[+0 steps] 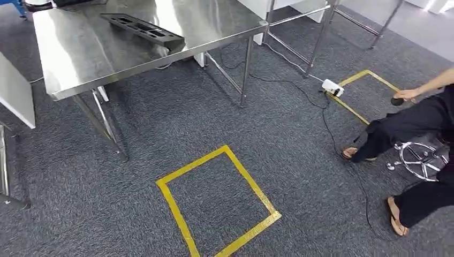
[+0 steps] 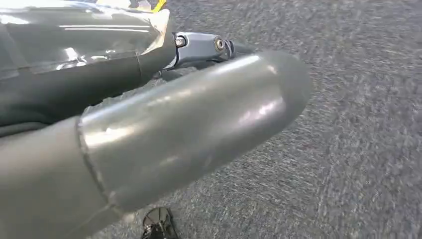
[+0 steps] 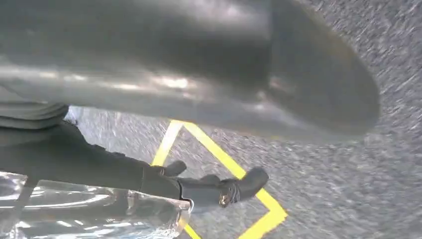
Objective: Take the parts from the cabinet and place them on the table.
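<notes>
A black part [image 1: 143, 28] already lies near the steel table's [image 1: 80, 59] near edge. The left hand [image 2: 164, 134] and right hand [image 3: 199, 184] hang over carpet; whether either holds anything cannot be told. Next likely means returning to the cabinet.

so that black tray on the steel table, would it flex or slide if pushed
The black tray looks like rigid moulded plastic with cut-out pockets, so probably stiff and light. The steel table is polished, so the tray would likely slide easily. One end reaches the table's edge, so a push might send it off.
</notes>
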Motion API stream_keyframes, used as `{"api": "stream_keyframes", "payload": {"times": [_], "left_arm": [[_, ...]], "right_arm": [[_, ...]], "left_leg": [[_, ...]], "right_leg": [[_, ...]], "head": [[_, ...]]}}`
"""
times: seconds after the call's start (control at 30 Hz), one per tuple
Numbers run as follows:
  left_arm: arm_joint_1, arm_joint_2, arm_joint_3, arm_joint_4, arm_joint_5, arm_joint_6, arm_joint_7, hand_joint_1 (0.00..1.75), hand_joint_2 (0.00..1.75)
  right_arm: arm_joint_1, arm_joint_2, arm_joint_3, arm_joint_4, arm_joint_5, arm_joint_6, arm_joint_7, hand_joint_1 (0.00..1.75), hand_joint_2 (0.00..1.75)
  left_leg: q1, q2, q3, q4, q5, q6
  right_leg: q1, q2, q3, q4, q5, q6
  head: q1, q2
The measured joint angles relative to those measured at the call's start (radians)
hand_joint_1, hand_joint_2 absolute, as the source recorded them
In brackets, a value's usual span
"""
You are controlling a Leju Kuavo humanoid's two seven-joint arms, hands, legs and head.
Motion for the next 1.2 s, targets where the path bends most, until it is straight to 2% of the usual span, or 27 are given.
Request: {"api": "stream_keyframes", "payload": {"times": [0.03,0.1,0.13,0.17,0.2,0.3,0.37,0.4,0.43,0.47,0.5,0.53,0.6,0.63,0.67,0.73,0.8,0.83,0.87,0.9,0.97,1.0,1.03,1.1,1.13,1.17,1.2], "left_arm": [[0.0,0.0,0.0,0.0,0.0,-0.001,0.0,0.0,0.0],[-0.001,-0.001,0.0,0.0,0.0,-0.006,-0.003,0.0,0.0],[-0.002,-0.001,-0.001,0.0,0.0,-0.01,-0.006,0.0,0.0],[-0.001,-0.001,-0.002,0.0,0.0,-0.012,-0.009,0.0,0.0],[-0.001,0.0,-0.004,0.0,0.0,-0.013,-0.014,0.0,0.0],[-0.005,-0.002,-0.011,0.0,-0.002,-0.025,-0.018,0.0,0.0],[-0.005,0.0,-0.011,0.0,-0.005,-0.025,-0.017,0.0,0.0],[-0.002,-0.001,-0.011,0.0,-0.005,-0.024,-0.015,0.0,0.0],[-0.001,-0.001,-0.011,0.0,-0.005,-0.024,-0.014,0.0,0.0],[0.001,-0.001,-0.011,0.0,-0.005,-0.024,-0.014,0.0,0.0],[0.003,-0.001,-0.011,0.0,-0.005,-0.024,-0.014,0.0,0.0],[0.004,0.0,-0.011,0.0,-0.005,-0.023,-0.013,0.0,0.0],[0.004,0.001,-0.011,0.0,-0.005,-0.021,-0.008,0.0,0.0],[0.005,0.002,-0.012,0.0,-0.005,-0.021,-0.005,0.0,0.0],[0.004,0.002,-0.012,0.0,-0.005,-0.019,-0.002,0.0,0.0],[0.004,0.001,-0.013,0.0,-0.005,-0.005,0.007,0.0,0.0],[0.001,-0.003,-0.014,0.0,-0.004,0.016,0.019,0.0,0.0],[-0.002,-0.005,-0.014,0.0,-0.004,0.023,0.021,0.0,0.0],[-0.002,-0.005,-0.014,0.0,-0.004,0.031,0.022,0.0,0.0],[-0.001,-0.005,-0.014,0.0,-0.004,0.034,0.024,0.0,0.0],[0.0,-0.008,-0.014,0.0,-0.001,0.042,0.029,0.0,0.0],[-0.001,-0.01,-0.014,0.0,0.002,0.044,0.03,0.0,0.0],[-0.001,-0.012,-0.014,0.0,0.003,0.045,0.031,0.0,0.0],[-0.002,-0.018,-0.014,0.0,0.003,0.049,0.035,0.0,0.0],[-0.003,-0.019,-0.014,0.0,0.003,0.053,0.039,0.0,0.0],[-0.003,-0.019,-0.014,0.0,0.003,0.054,0.04,0.0,0.0],[-0.003,-0.021,-0.014,0.0,0.003,0.055,0.042,0.0,0.0]], "right_arm": [[0.002,-0.001,-0.002,0.0,0.0,0.002,0.0,0.0,0.0],[0.002,-0.002,-0.005,0.0,0.0,0.005,0.0,0.0,0.0],[0.0,-0.002,-0.006,0.0,0.0,0.007,0.0,0.0,0.0],[-0.004,-0.003,-0.006,0.0,-0.001,0.009,0.0,0.0,0.0],[-0.006,-0.002,-0.006,0.0,-0.002,0.01,0.0,0.0,0.0],[-0.001,-0.004,-0.011,0.001,-0.005,0.013,0.0,0.0,0.0],[0.0,-0.005,-0.013,0.001,-0.005,0.015,0.007,0.0,0.0],[-0.001,-0.006,-0.013,0.001,-0.004,0.016,0.008,0.0,0.0],[-0.003,-0.006,-0.013,0.001,-0.003,0.016,0.008,0.0,0.0],[-0.003,-0.006,-0.013,0.001,-0.003,0.016,0.008,0.0,0.0],[0.0,-0.006,-0.013,0.001,-0.003,0.017,0.009,0.0,0.0],[0.002,-0.006,-0.014,0.002,-0.003,0.017,0.01,0.0,0.0],[0.001,-0.006,-0.014,0.002,-0.002,0.018,0.015,0.0,0.0],[-0.001,-0.005,-0.014,0.002,0.0,0.019,0.019,0.0,0.0],[-0.004,-0.005,-0.014,0.002,0.002,0.019,0.022,0.0,0.0],[-0.006,-0.005,-0.014,0.002,0.008,0.025,0.031,0.0,0.0],[0.001,-0.006,-0.013,0.003,0.016,0.036,0.046,0.0,0.0],[0.003,-0.008,-0.013,0.003,0.021,0.039,0.052,0.0,0.0],[0.001,-0.005,-0.013,0.004,0.024,0.042,0.058,0.0,0.0],[-0.002,-0.005,-0.012,0.004,0.029,0.045,0.06,0.0,0.0],[-0.007,-0.005,-0.011,0.004,0.034,0.05,0.062,0.0,0.0],[-0.006,-0.006,-0.011,0.004,0.039,0.051,0.062,0.0,0.0],[-0.005,-0.006,-0.011,0.004,0.04,0.053,0.064,0.0,0.0],[-0.003,-0.008,-0.009,0.004,0.049,0.059,0.077,0.0,0.0],[-0.004,-0.008,-0.006,0.004,0.052,0.062,0.087,0.0,0.0],[-0.008,-0.005,-0.003,0.004,0.056,0.069,0.098,0.0,0.0],[-0.01,-0.005,-0.003,0.004,0.058,0.07,0.106,0.0,0.0]], "left_leg": [[0.0,0.014,0.0,0.0,0.0,-0.001],[0.0,0.037,0.002,0.002,-0.001,-0.003],[-0.003,0.046,0.006,0.004,-0.002,-0.009],[-0.008,0.055,0.004,0.007,-0.007,-0.017],[-0.008,0.064,0.005,0.008,-0.007,-0.023],[-0.002,0.084,0.012,0.005,-0.009,-0.044],[0.004,-0.017,-0.015,0.07,-0.066,-0.056],[0.006,-0.039,-0.048,0.15,-0.115,-0.057],[0.006,-0.047,-0.091,0.245,-0.16,-0.059],[0.006,-0.048,-0.121,0.31,-0.179,-0.06],[0.006,-0.049,-0.133,0.333,-0.173,-0.06],[0.007,-0.049,-0.123,0.308,-0.144,-0.059],[0.012,-0.065,-0.052,0.148,-0.045,-0.056],[0.017,-0.104,-0.015,0.063,-0.007,-0.053],[0.017,-0.13,-0.006,0.038,-0.023,-0.052],[0.011,-0.111,-0.013,0.04,-0.018,-0.044],[0.006,-0.088,-0.011,0.03,-0.008,-0.023],[0.011,-0.072,-0.011,0.021,0.001,-0.011],[0.009,-0.065,-0.013,0.019,0.004,-0.003],[0.008,-0.05,-0.015,0.019,0.005,-0.002],[0.005,-0.018,-0.02,0.019,0.005,-0.002],[0.005,-0.003,-0.021,0.019,0.005,-0.002],[0.006,0.01,-0.021,0.019,0.005,-0.002],[0.009,0.034,-0.018,0.02,0.003,-0.008],[0.008,0.044,-0.012,0.022,0.0,-0.017],[-0.003,0.055,-0.012,0.026,-0.005,-0.028],[-0.002,0.06,-0.01,0.027,-0.01,-0.035]], "right_leg": [[-0.002,-0.003,0.035,-0.046,0.018,0.011],[-0.006,-0.034,0.153,-0.238,0.076,0.029],[-0.006,-0.09,0.207,-0.328,0.09,0.027],[0.004,-0.095,0.205,-0.331,0.093,0.016],[0.003,-0.079,0.202,-0.332,0.098,0.002],[0.002,-0.049,0.189,-0.339,0.106,-0.023],[-0.012,-0.031,0.195,-0.342,0.117,-0.039],[-0.01,-0.022,0.191,-0.342,0.12,-0.044],[-0.008,-0.008,0.187,-0.341,0.121,-0.046],[-0.007,0.004,0.183,-0.339,0.122,-0.045],[-0.007,0.019,0.182,-0.337,0.122,-0.045],[-0.007,0.031,0.181,-0.333,0.122,-0.045],[-0.009,0.062,0.18,-0.323,0.121,-0.044],[-0.01,0.074,0.176,-0.319,0.121,-0.044],[0.001,0.084,0.17,-0.312,0.119,-0.036],[-0.006,0.104,0.156,-0.312,0.128,-0.021],[-0.002,0.127,0.139,-0.32,0.137,-0.004],[-0.009,0.088,0.137,-0.302,0.128,-0.007],[-0.002,0.036,0.115,-0.262,0.099,-0.012],[-0.005,0.013,0.078,-0.192,0.062,-0.016],[-0.006,0.004,0.006,-0.032,-0.001,-0.016],[-0.008,0.003,-0.006,0.007,-0.008,-0.008],[-0.013,0.0,0.009,-0.01,0.004,0.002],[-0.023,-0.018,0.1,-0.161,0.058,0.027],[-0.029,-0.059,0.163,-0.268,0.087,0.04],[-0.025,-0.112,0.179,-0.306,0.088,0.036],[-0.019,-0.095,0.186,-0.308,0.097,0.023]], "head": [[0.001,0.0],[0.001,0.0],[0.002,0.0],[0.001,0.0],[-0.004,0.0],[-0.003,0.0],[-0.01,0.0],[-0.012,0.0],[-0.015,0.0],[-0.018,0.0],[-0.018,0.0],[-0.018,0.0],[-0.018,0.0],[-0.019,0.0],[-0.018,0.0],[-0.016,0.0],[-0.016,0.0],[-0.015,0.0],[-0.008,0.0],[-0.003,0.0],[-0.002,0.0],[-0.002,0.0],[-0.001,0.0],[-0.001,0.0],[-0.001,0.0],[0.002,0.0],[0.0,0.0]]}}
